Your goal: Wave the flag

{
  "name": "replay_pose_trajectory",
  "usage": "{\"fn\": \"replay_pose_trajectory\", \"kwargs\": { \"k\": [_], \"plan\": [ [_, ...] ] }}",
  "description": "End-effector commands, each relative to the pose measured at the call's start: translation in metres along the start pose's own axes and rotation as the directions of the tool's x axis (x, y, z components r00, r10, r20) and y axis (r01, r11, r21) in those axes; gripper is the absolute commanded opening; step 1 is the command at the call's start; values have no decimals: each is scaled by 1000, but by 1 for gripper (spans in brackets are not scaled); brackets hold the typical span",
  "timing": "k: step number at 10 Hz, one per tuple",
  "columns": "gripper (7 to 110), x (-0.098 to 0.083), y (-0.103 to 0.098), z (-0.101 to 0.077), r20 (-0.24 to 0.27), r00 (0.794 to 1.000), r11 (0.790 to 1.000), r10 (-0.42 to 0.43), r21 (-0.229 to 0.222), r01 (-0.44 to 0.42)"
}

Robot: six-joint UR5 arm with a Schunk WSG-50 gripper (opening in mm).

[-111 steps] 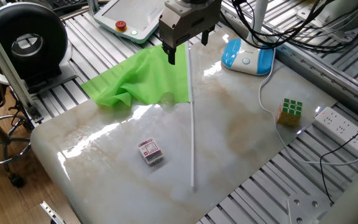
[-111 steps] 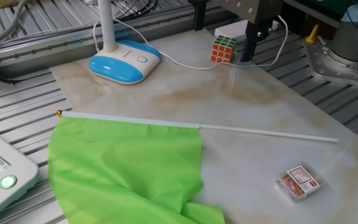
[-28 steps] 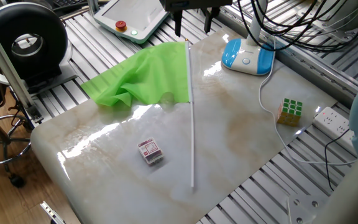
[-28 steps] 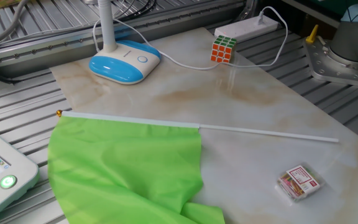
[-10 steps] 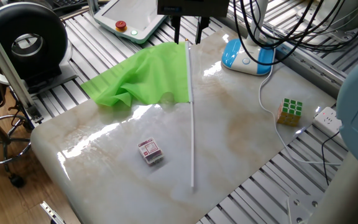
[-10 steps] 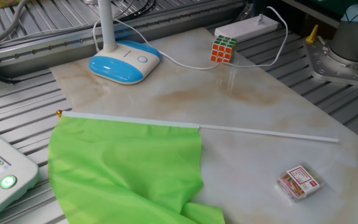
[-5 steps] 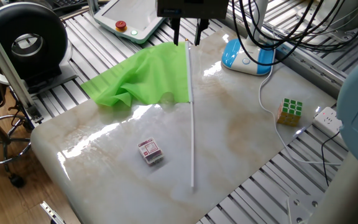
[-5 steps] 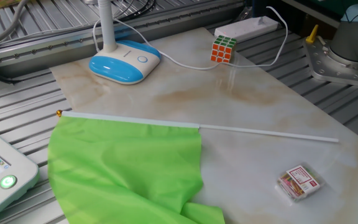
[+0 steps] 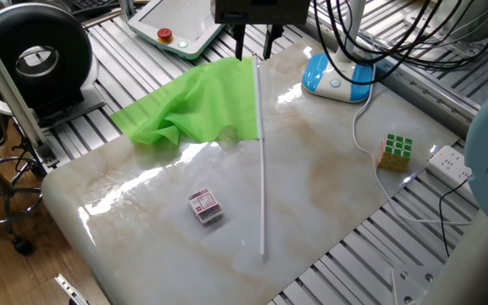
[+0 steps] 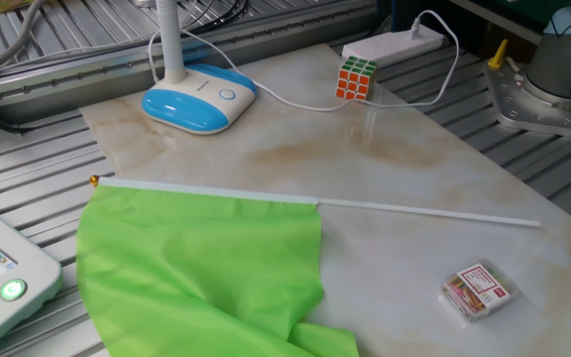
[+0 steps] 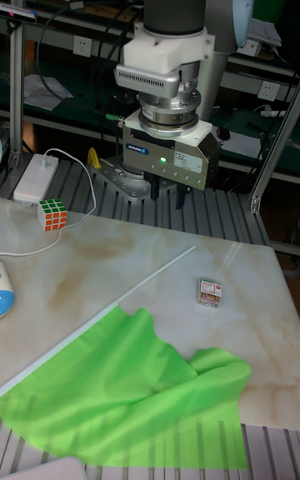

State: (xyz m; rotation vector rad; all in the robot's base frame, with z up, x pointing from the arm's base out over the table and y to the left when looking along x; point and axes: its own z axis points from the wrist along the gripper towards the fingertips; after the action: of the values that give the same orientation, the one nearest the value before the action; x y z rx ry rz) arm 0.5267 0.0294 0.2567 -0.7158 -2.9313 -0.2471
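The flag lies flat on the marble table (image 9: 329,195). Its lime-green cloth (image 9: 197,106) is rumpled and hangs over the far left edge, and its thin white stick (image 9: 263,169) runs down toward the near edge. The other fixed view shows the cloth (image 10: 196,268) and stick (image 10: 424,209) with no gripper in the frame. My gripper (image 9: 254,42) hangs above the cloth end of the stick, open, with nothing between its dark fingers. In the tall fixed view the gripper (image 11: 167,193) hovers well above the stick (image 11: 142,280) and cloth (image 11: 125,388).
A blue-and-white lamp base (image 9: 337,76) stands at the far side, its cable running to a power strip (image 9: 460,169). A Rubik's cube (image 9: 395,152) sits at the right edge. A small red-and-white box (image 9: 205,206) lies left of the stick. A teach pendant (image 9: 180,25) rests beyond the cloth.
Compared with the earliest frames, the gripper has risen a little from already high above the table. Over the last second it has barely shifted. The flag has stayed still.
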Motion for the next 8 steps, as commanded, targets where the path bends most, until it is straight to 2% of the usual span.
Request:
{"fn": "replay_pose_trajectory", "kwargs": {
  "k": [1,4,5,8],
  "plan": [
    [44,4,8,-1,-15,999,998,-52,-35,51],
    [44,-5,18,-2,22,1000,997,-15,-71,17],
    [66,-7,18,-2,30,999,997,-13,-73,16],
    [66,-8,12,-2,32,999,999,-11,-49,13]
  ]
}}
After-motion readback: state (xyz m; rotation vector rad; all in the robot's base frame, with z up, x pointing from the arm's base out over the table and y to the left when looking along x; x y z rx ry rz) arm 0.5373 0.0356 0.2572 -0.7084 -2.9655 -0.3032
